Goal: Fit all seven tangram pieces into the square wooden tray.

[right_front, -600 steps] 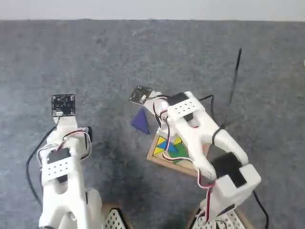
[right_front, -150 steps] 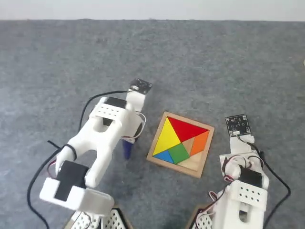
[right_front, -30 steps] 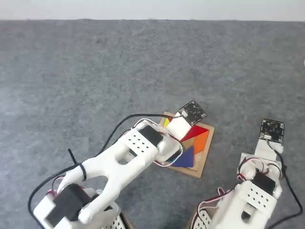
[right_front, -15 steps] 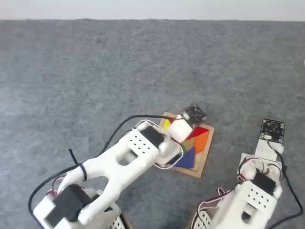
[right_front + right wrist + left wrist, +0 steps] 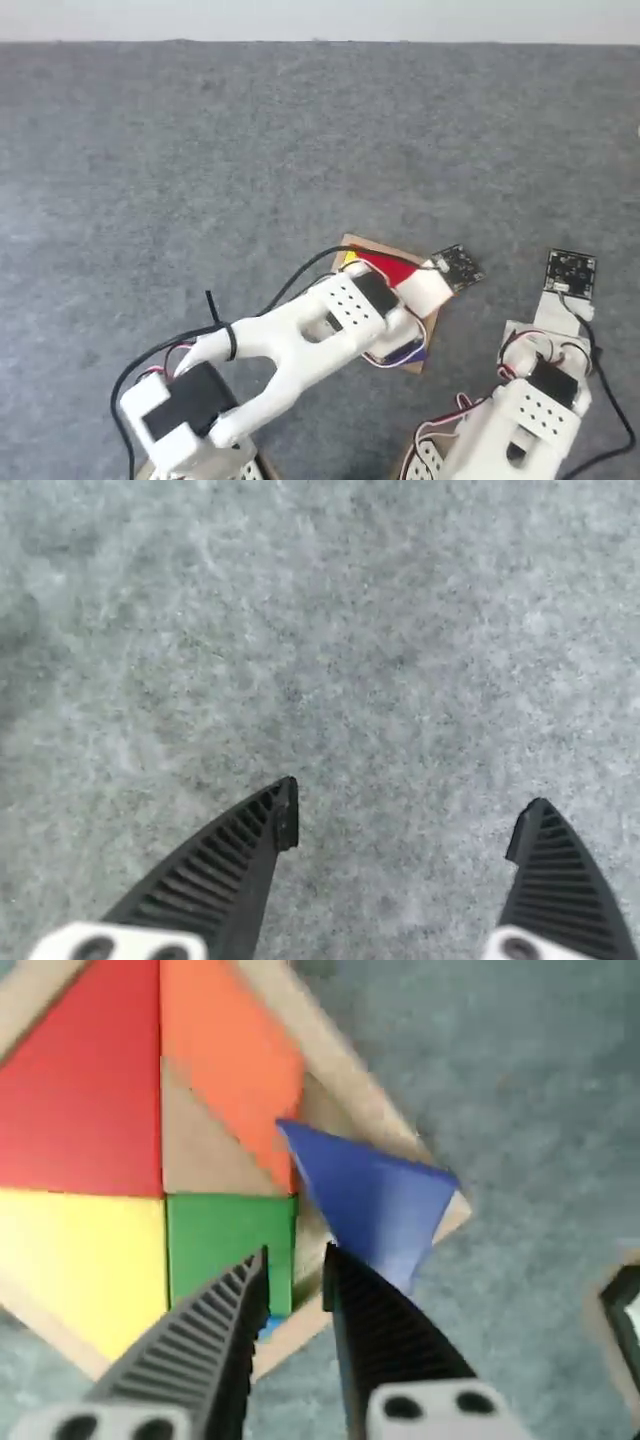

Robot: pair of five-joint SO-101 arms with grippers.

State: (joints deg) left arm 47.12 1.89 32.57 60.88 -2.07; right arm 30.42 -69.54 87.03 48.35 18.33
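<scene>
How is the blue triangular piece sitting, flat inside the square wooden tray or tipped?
Tipped: the blue triangular piece overlaps the wooden tray at its rim, not seated.

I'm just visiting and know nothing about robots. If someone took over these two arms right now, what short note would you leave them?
Left gripper: fingers slightly apart, holding nothing, right beside the dark blue triangle.
Right gripper: wide open over the bare mat.
Done: red triangle, orange piece, yellow piece and green square lie flat in the wooden tray.
Left: the dark blue triangle lies askew over the tray's corner, not seated. It probably needs nudging into its gap.
</scene>
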